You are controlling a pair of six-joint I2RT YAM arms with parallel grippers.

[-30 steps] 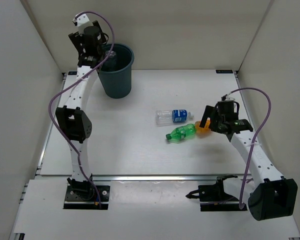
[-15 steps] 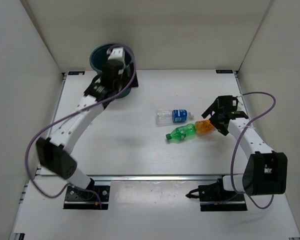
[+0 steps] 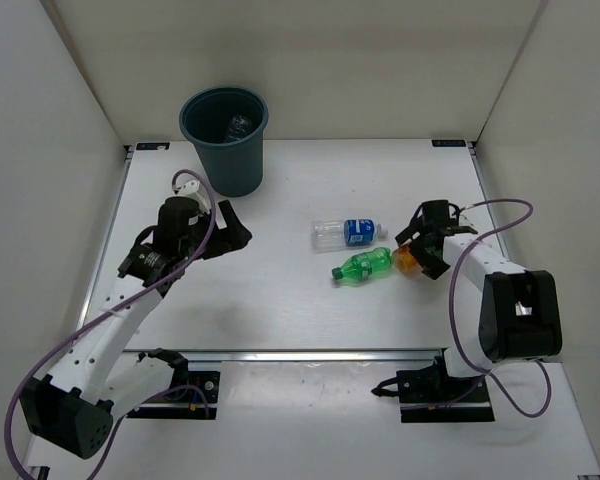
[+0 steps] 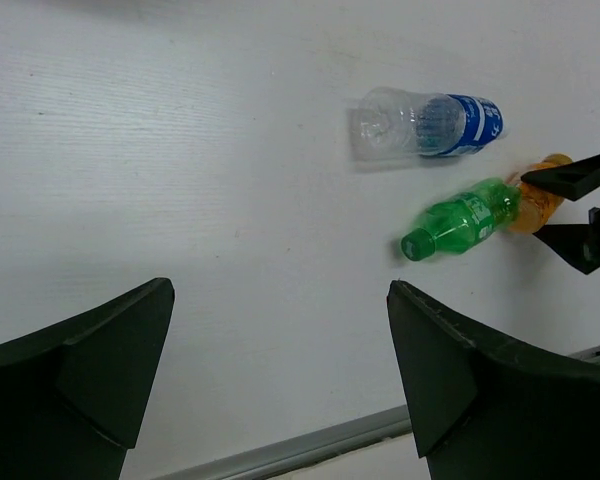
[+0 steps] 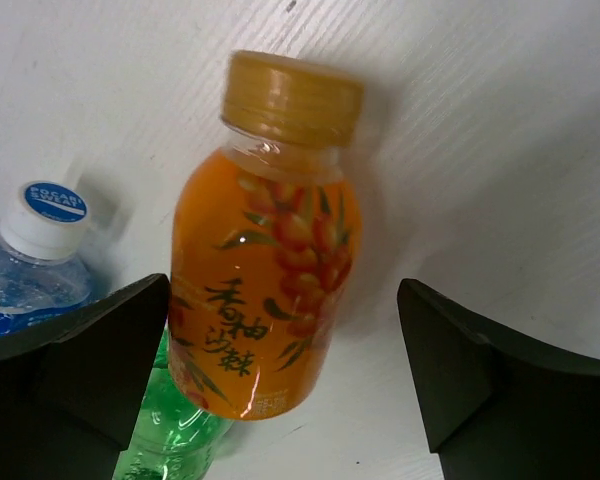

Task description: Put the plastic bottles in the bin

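White table [image 3: 280, 310]: orange bottle [image 5: 265, 250] between right tool's [image 5: 283, 290] spread fingers

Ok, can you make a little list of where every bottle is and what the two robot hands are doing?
bin: upright at the far left of the table, with a clear bottle inside
blue-label bottle: lying mid-table
green bottle: lying just nearer, base against the orange bottle
orange bottle: lying between the right gripper's fingers
right gripper: open, not yet closed on it
left gripper: open, empty, over bare table
bottles outside the bin: three
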